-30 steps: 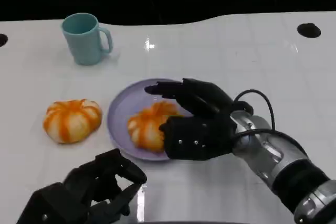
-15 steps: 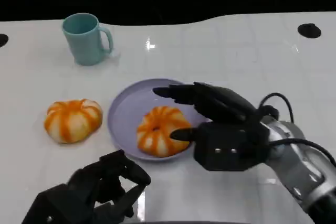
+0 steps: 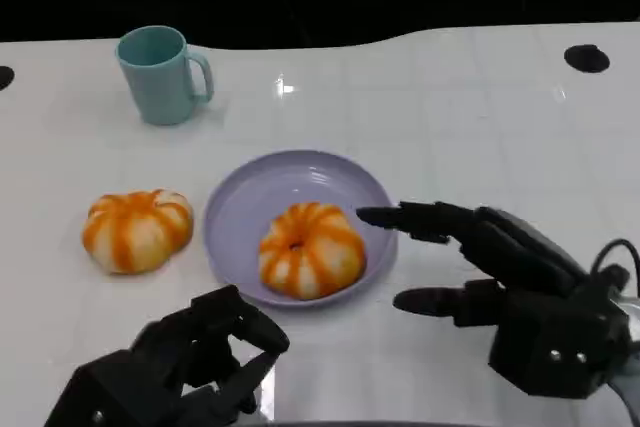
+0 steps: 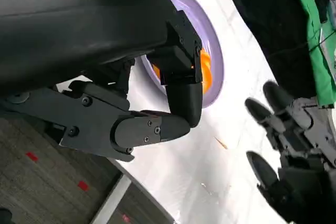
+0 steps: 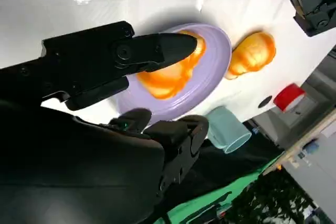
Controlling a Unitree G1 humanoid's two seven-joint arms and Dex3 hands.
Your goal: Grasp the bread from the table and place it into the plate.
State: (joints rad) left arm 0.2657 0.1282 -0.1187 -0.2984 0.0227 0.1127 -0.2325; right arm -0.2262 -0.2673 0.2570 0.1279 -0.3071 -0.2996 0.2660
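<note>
An orange-and-white bread lies in the lavender plate, toward its near right side. A second bread of the same look sits on the table left of the plate. My right hand is to the right of the plate, fingers spread and empty, its fingertips just beside the bread. My left hand rests low near the table's front edge with its fingers curled in and nothing in it; the left wrist view shows those bent fingers.
A teal mug stands at the back left. Dark round holes mark the white table at the far right and far left edges. The table's far edge meets a black backdrop.
My right hand has let go of the bread in the plate and drawn back to the right and toward me. The bread stays in the plate. The left hand has not moved.
</note>
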